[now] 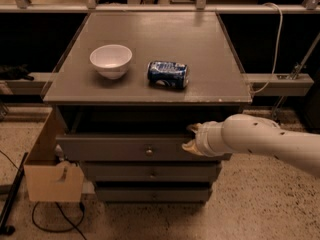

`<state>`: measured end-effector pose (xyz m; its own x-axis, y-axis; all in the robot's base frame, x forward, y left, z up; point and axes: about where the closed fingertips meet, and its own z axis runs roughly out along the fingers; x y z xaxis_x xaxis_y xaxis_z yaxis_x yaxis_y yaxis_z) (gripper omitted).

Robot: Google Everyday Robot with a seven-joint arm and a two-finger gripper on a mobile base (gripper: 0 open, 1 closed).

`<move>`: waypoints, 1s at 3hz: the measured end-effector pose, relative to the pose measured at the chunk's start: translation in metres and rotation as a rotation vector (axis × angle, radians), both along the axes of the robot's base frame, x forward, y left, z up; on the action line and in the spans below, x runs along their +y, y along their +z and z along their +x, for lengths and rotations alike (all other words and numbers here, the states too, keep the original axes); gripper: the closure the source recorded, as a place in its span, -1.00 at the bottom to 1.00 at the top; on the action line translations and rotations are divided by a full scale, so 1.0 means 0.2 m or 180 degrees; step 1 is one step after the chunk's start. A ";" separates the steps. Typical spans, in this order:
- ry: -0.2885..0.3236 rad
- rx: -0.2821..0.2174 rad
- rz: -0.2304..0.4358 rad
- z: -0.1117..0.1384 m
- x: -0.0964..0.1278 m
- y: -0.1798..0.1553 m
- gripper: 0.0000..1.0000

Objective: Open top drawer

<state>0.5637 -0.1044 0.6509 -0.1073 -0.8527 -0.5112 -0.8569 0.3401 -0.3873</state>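
Grey cabinet (pixel 200 49), top drawer (pixel 110 146) slightly out.
My gripper (pixel 190 138) sits at its three o'clock edge, grip untellable; rigid front, likely light: knob (pixel 148 151) suits pulling.

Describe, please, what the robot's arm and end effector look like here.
The arm is a smooth, rounded off-white tube with a few small dark dots along its top and a ribbed white collar at the wrist. The end effector, beige, sits at the top drawer's front, right of the knob.
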 end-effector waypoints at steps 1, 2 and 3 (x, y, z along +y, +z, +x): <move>0.0000 0.0000 0.0000 0.00 0.00 0.01 1.00; -0.0042 0.0023 0.0024 -0.06 -0.01 0.01 1.00; -0.0042 0.0023 0.0024 -0.06 -0.01 0.01 0.62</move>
<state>0.5520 -0.1056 0.6521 -0.1224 -0.8473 -0.5169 -0.8551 0.3544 -0.3784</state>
